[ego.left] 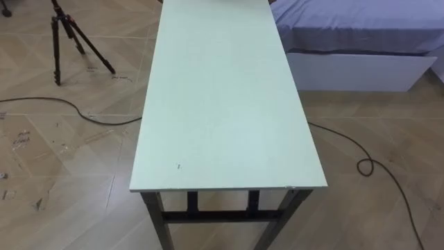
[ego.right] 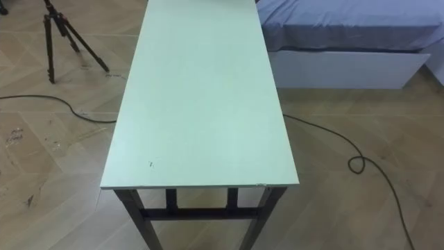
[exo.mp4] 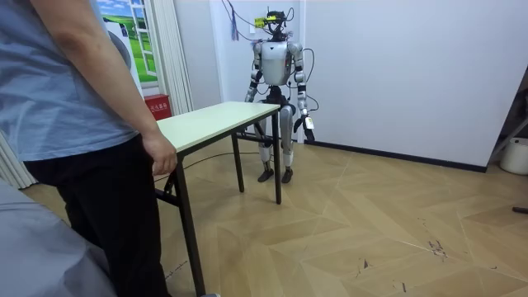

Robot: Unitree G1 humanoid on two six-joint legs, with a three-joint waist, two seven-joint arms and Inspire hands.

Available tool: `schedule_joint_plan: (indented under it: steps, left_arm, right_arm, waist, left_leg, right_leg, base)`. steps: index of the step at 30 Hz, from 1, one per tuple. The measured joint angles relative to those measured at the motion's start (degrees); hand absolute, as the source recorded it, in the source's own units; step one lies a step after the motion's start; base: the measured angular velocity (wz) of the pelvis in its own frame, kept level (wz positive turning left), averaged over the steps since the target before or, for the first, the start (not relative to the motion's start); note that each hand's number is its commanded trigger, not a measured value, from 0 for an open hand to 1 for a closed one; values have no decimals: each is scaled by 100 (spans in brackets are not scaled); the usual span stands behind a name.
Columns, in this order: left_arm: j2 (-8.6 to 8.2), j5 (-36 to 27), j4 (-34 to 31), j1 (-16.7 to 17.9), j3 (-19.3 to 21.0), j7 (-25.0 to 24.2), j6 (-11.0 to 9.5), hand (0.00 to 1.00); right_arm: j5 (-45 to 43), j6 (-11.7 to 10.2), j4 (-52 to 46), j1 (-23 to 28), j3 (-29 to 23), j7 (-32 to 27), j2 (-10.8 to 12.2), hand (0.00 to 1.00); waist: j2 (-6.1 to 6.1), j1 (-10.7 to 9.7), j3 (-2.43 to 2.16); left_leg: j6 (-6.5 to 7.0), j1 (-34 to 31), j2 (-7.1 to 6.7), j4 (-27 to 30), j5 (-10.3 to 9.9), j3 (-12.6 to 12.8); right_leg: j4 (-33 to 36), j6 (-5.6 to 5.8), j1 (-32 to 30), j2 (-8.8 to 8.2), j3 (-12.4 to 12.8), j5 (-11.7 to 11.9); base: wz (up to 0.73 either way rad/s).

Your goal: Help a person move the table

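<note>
I stand at one short end of the one table (ego.left: pixel 229 104), looking down its pale top, which runs from the bottom centre of the eye views up to the top edge. Two dark legs (ego.left: pixel 154 215) show under the near edge, joined by a dark crossbar. On the wooden floor in the upper left stands one black tripod (ego.left: pixel 69 38). In the upper right is one bed (ego.left: pixel 354 31) with a bluish sheet and a white base, just beside the table's far right corner. In the room view the table stretches from the lower left towards me at the top centre, where I stand upright against its far end by a white wall. My left hand (exo.mp4: pixel 308 125) hangs beside my thigh, off the table and holding nothing; it is too small there for me to tell how its fingers are set. My right arm drops behind the table's corner, so I cannot tell that hand's state. One person (exo.mp4: pixel 74 107) stands at the room view's left edge, at the opposite end, with one hand (exo.mp4: pixel 161 155) at the table's edge. One white bucket (exo.mp4: pixel 516 155) sits at the far right.
</note>
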Motion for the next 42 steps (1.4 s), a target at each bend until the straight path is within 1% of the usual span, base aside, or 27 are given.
schedule_joint_plan:
  steps: [10, 13, 16, 18, 19, 21, 24, 27, 29, 30, 31, 32, 35, 37, 38, 39, 41, 42]
  left_arm:
    - [6, -14, 4, 2, 55, 76, 3, 0]
    - [7, -120, 5, 3, 58, 55, 4, 0]
    - [5, -499, 22, -6, 52, -56, 7, 0]
    - [3, -1001, 48, -20, 50, -180, 19, 0]
    - [3, -1126, 61, -23, 50, -218, 21, 0]
    - [13, -1577, 50, -70, 44, -395, 35, 0]
    - [18, -2054, 54, -141, 23, -691, 29, 0]
    - [15, -2281, 41, -179, -28, -927, 6, 0]
    - [21, -2501, -150, -168, -163, -1125, 8, 0]
    - [15, -2658, -389, -125, -226, -1240, 13, 0]
    - [14, -2730, -527, -103, -256, -1312, 8, 0]
    - [10, -2883, -712, -65, -288, -1467, 2, 0]
    - [5, -3260, -1282, 27, -293, -1761, -3, 0]
    - [6, -3508, -1570, 90, -324, -1877, -6, 0]
    - [8, -3681, -1827, 196, -395, -1948, 0, 0]
    - [18, -3828, -2021, 305, -486, -2051, 4, 0]
    - [17, -4009, -2188, 413, -610, -2202, 13, 0]
    - [-15, -4111, -2271, 440, -654, -2306, 26, 0]
  right_arm:
    - [11, 0, 44, -4, -10, 16, -1, 0]
    - [24, 1, 44, -5, -14, 68, -7, 0]
    - [75, 31, 44, -3, -12, 92, -7, 0]
    - [186, 77, 33, -8, -13, 147, -9, 0]
    - [238, 102, 34, -9, -14, 169, -10, 0]
    - [381, 155, -26, 2, -15, 301, -25, 0]
    - [480, 165, -27, -30, -3, 520, -32, 0]
    - [481, 162, -39, -78, 0, 693, -32, 0]
    - [475, 171, -334, -47, 44, 758, -30, 0]
    - [470, 185, -658, -9, 57, 781, -27, 0]
    - [469, 182, -845, 3, 53, 821, -30, 0]
    - [472, 169, -1140, 3, 32, 887, -33, 0]
    - [532, 155, -1816, 78, 26, 1081, -33, 0]
    - [756, 161, -2110, 131, 53, 1196, -34, 0]
    - [986, 169, -2351, 233, 61, 1294, -34, 0]
    - [1230, 171, -2578, 353, 143, 1348, -49, 0]
    - [1501, 188, -2919, 576, 275, 1441, -46, 0]
    - [1652, 190, -3063, 703, 312, 1562, -27, 0]
  waist:
    - [-3, 26, 3]
    - [0, 42, 3]
    - [-1, 60, 3]
    - [1, 55, 4]
    - [1, 55, 4]
    - [0, 47, 3]
    - [5, 97, 6]
    - [16, 118, 12]
    - [26, 121, 14]
    - [28, 119, 10]
    - [1, 122, 5]
    - [28, 116, 19]
    - [52, 115, 7]
    - [65, 129, 0]
    - [74, 129, -4]
    - [80, 135, -19]
    - [83, 137, -23]
    - [82, 137, -23]
  left_leg:
    - [0, 1, 0, -1, 0, 1]
    - [0, 1, 0, 1, 0, 2]
    - [2, -7, -3, 6, -1, -28]
    - [5, -24, -4, 11, -4, -61]
    - [5, -26, -4, 11, -3, -73]
    - [5, -54, -4, 25, -3, -129]
    - [5, -82, -5, 42, -3, -137]
    - [5, -91, -5, 42, -3, -141]
    - [5, -132, -5, 51, -3, -143]
    - [5, -194, -7, 73, -3, -144]
    - [5, -212, -10, 84, -3, -147]
    - [6, -236, -12, 100, -2, -153]
    - [5, -237, -7, 110, -2, -175]
    - [5, -254, -5, 114, -2, -179]
    - [5, -263, -7, 121, -2, -187]
    - [5, -264, -8, 125, -2, -186]
    - [5, -267, -9, 139, -2, -213]
    - [5, -277, -12, 154, -2, -212]
  right_leg:
    - [-2, 0, 0, -2, 22, 0]
    - [-1, 0, 5, -9, -29, 0]
    - [-1, 0, 4, -6, -61, 0]
    - [-1, 0, 1, -9, -105, 0]
    - [-1, 0, 2, -9, -110, 0]
    - [0, 0, 1, -20, -192, -1]
    - [-6, 0, -12, -22, -205, -1]
    - [-6, 0, -19, -22, -210, -1]
    - [1, -1, -56, -27, -211, -1]
    - [18, -1, -118, -37, -213, -1]
    - [24, -1, -135, -60, -216, -1]
    - [27, -2, -148, -74, -233, -1]
    - [26, -8, -142, -76, -271, -6]
    - [25, -11, -146, -80, -302, -10]
    - [25, -11, -146, -90, -350, -13]
    - [25, -8, -139, -96, -360, -16]
    - [24, -3, -126, -104, -387, -21]
    - [24, -1, -126, -110, -396, -23]
  base:
    - [0]
    - [0]
    - [2]
    - [7]
    - [8]
    - [12]
    - [4]
    - [0]
    - [0]
    - [0]
    - [0]
    - [0]
    - [5]
    - [6]
    - [9]
    - [9]
    - [9]
    - [6]
